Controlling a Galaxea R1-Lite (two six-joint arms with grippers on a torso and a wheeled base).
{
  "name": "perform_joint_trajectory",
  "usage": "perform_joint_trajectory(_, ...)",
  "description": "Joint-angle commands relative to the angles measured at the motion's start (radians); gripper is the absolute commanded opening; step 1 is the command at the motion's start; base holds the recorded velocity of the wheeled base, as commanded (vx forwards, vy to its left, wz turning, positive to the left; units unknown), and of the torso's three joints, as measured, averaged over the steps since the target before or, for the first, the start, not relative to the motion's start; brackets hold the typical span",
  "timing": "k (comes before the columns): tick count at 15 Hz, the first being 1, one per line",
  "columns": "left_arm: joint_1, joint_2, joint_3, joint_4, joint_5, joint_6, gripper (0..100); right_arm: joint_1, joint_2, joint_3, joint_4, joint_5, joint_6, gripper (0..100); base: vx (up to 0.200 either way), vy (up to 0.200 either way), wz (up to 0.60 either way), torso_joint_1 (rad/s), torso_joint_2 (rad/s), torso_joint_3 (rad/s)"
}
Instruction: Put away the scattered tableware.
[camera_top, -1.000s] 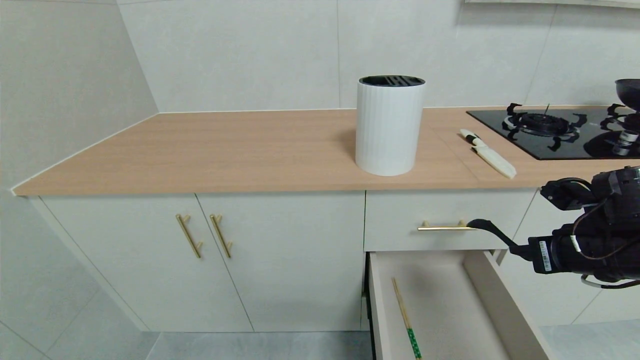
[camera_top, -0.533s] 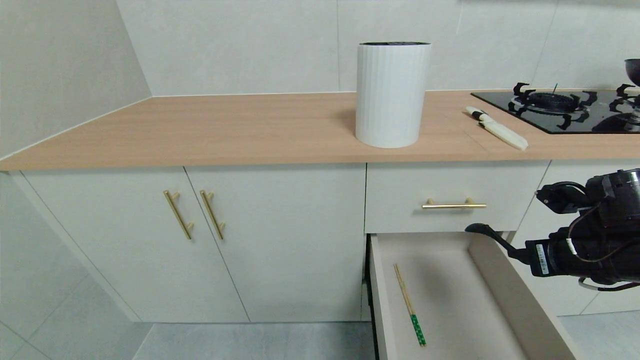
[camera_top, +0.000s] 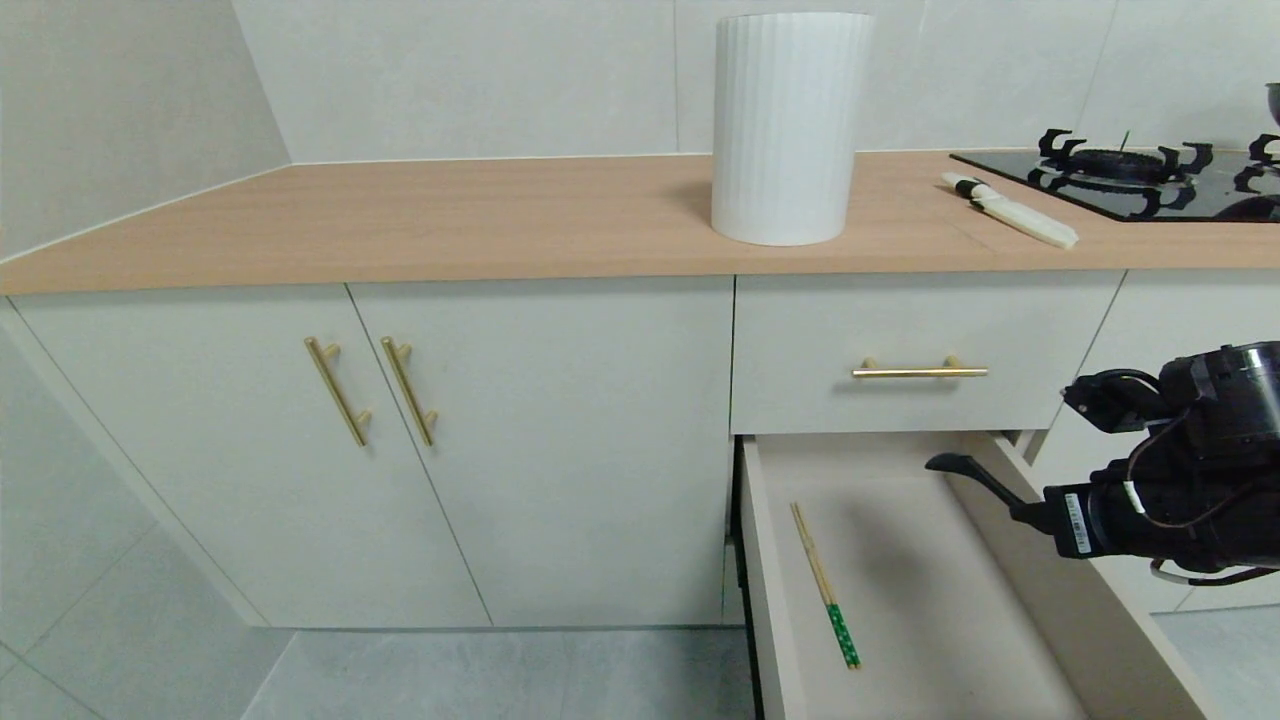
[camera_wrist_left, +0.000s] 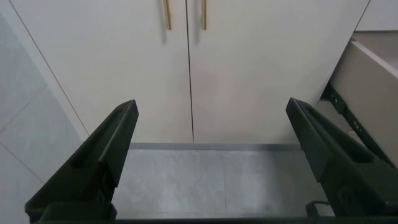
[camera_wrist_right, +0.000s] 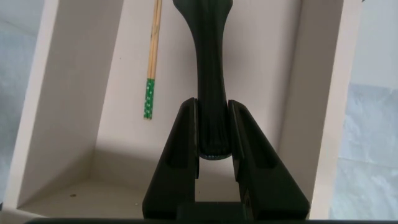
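A long counter (camera_top: 450, 220) with a matte, pale wood-grain top runs along a tiled wall. Under it are two flat, off-white cabinet doors (camera_top: 550, 450), each with a slim brass bar handle (camera_top: 337, 390). To their right is a shut upper drawer (camera_top: 900, 330) with a horizontal bar of the same brass. Below that, a deep drawer (camera_top: 920, 620) stands pulled out, its smooth cream floor and straight walls exposed.

On the counter stands a tall white holder (camera_top: 785, 130), cylindrical with fine vertical ribs. A glossy black hob (camera_top: 1130, 180) with clawed pan supports lies at the far right. Between them lies a knife (camera_top: 1010, 210) with a cream blade and a cream and black handle.

The right gripper (camera_top: 1040, 510) hangs over the open drawer's right side. Its jaws are clenched on the handle of a black utensil (camera_top: 965, 470), which juts out towards the drawer's middle. The head view shows its slender, slightly curved profile and rounded tip. The right wrist view (camera_wrist_right: 212, 124) shows the ridged handle end pinched between two flat black pads, with the shaft (camera_wrist_right: 208, 56) widening away from them.

A pair of pale wooden chopsticks (camera_top: 825, 585) lies side by side near the drawer's left wall, the ends green with white dots. From the right wrist (camera_wrist_right: 152, 56), they lie beside the utensil and apart from it.

The left gripper (camera_wrist_left: 210, 109) faces the cabinet doors above grey floor tiles (camera_wrist_left: 199, 180). Its jaws are spread wide and hold nothing.
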Motion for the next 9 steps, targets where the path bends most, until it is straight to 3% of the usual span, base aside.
perform_joint_trajectory(1,0.001,0.000,0.000,0.000,0.000,-0.001,100,0.001,0.009,-0.001,-0.001,0.000,0.000,0,0.000,0.000,0.00,0.000,0.00,0.000)
perform_joint_trajectory(6,0.001,0.000,0.000,0.000,0.000,-0.001,100,0.054,0.122,-0.009,-0.045,-0.043,0.012,0,0.000,0.000,0.00,0.000,0.00,0.000)
perform_joint_trajectory(9,0.001,0.000,0.000,0.000,0.000,-0.001,100,0.071,0.305,-0.007,-0.182,-0.070,0.066,0,0.000,0.000,0.00,0.000,0.00,0.000)
